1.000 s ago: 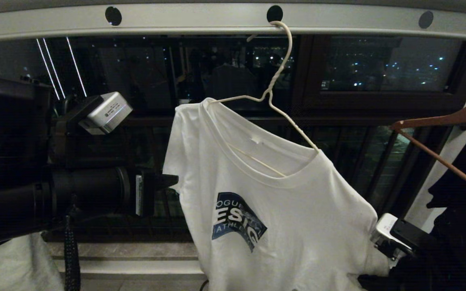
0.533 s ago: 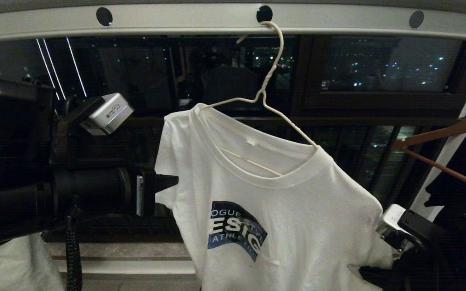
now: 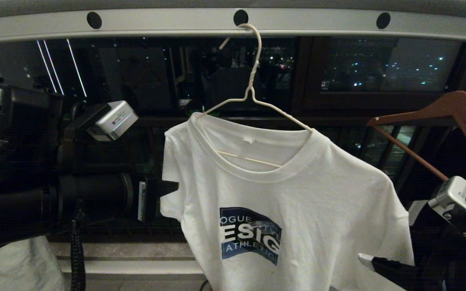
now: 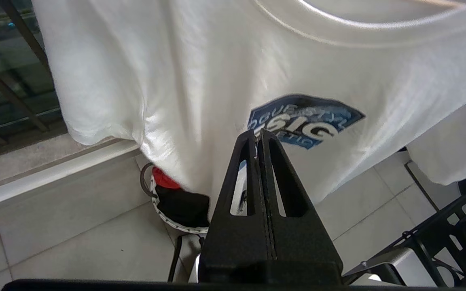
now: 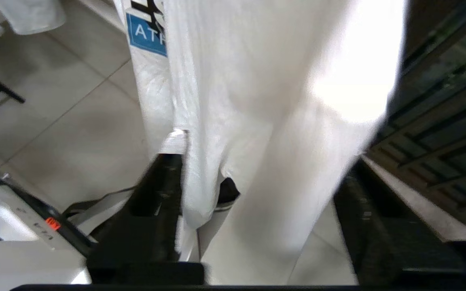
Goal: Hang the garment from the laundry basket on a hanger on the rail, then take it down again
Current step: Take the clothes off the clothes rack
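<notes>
The white T-shirt garment (image 3: 297,194) with its blue chest logo hangs on the thin white wire hanger (image 3: 253,97). The hanger's hook sits in a hole of the pale grey rail (image 3: 168,25). My left gripper (image 3: 173,188) is shut and empty, level with the shirt's left sleeve. In the left wrist view its tips (image 4: 258,135) point at the logo. My right gripper (image 3: 378,263) is by the shirt's right sleeve. In its wrist view it (image 5: 261,190) stands open, with the garment (image 5: 273,121) hanging loose between the fingers. The laundry basket (image 4: 176,227) stands on the floor under the shirt.
A brown wooden hanger (image 3: 439,117) hangs at the right, close to the shirt's right shoulder. The basket holds a red cloth (image 4: 163,182) and a black garment (image 4: 182,206). Dark windows and a barred balcony railing lie behind. A pale tiled floor (image 4: 75,234) and a ledge are below.
My right gripper has opened, let go of the shirt's right side and moved up. The tilted hanger has swung level. The rail has shifted a little to the left.
</notes>
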{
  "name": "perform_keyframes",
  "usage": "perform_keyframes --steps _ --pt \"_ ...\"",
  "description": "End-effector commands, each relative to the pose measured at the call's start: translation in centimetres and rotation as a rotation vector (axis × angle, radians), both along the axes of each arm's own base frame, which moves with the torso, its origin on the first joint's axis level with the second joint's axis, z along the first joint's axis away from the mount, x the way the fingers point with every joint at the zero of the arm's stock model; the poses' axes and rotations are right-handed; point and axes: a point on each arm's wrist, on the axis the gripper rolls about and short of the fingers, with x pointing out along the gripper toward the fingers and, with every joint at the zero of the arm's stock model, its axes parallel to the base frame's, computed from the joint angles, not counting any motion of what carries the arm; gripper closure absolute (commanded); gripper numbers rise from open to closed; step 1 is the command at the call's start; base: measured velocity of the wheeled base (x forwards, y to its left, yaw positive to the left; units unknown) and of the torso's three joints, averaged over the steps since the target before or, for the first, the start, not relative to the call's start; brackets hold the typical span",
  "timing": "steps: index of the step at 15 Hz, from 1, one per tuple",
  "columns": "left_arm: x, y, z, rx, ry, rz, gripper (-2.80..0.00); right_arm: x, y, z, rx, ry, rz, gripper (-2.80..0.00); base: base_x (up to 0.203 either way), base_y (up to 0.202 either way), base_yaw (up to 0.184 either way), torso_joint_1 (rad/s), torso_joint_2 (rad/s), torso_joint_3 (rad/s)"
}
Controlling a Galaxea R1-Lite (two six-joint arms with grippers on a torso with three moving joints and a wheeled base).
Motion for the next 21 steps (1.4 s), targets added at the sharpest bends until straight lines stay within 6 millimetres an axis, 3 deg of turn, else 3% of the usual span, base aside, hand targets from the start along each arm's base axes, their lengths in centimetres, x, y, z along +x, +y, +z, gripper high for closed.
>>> perform_keyframes --steps 1,4,9,10,13,17,21 --pt "0.1 -0.1 -0.1 0.001 0.003 0.0 0.0 -0.5 -0.3 0.2 0.008 -0.021 -0.002 -2.8 0.0 0.0 0.0 0.0 0.0 0.0" --pt "-0.3 0.2 0.3 -0.002 -0.012 -0.003 0.0 -1.3 -0.9 1.1 0.038 -0.07 -0.005 -2.8 0.0 0.0 0.0 0.0 0.0 0.0" --pt "-1.2 0.8 0.9 0.073 0.054 -0.012 0.0 -4.3 -2.9 4.4 0.152 -0.252 -0.034 -2.8 0.0 0.0 0.0 0.0 0.0 0.0" --pt "-1.3 0.9 1.0 0.071 0.05 -0.012 0.0 -4.5 -3.1 4.5 0.156 -0.262 -0.042 0.0 0.0 0.0 0.0 0.0 0.0 0.0" --pt "-2.7 2.0 1.7 0.054 0.02 -0.014 0.0 -5.0 -3.4 5.4 0.188 -0.294 -0.053 0.0 0.0 0.0 0.0 0.0 0.0 0.0" --pt "-8.0 5.7 2.6 0.044 0.008 -0.017 0.0 -7.0 -5.3 7.0 0.316 -0.375 -0.245 0.0 0.0 0.0 0.0 0.0 0.0 0.0" --pt "-13.7 10.3 -0.2 0.028 -0.044 0.094 0.0 -10.1 -7.7 6.4 0.343 -0.465 -0.459 0.0 0.0 0.0 0.0 0.0 0.0 0.0"
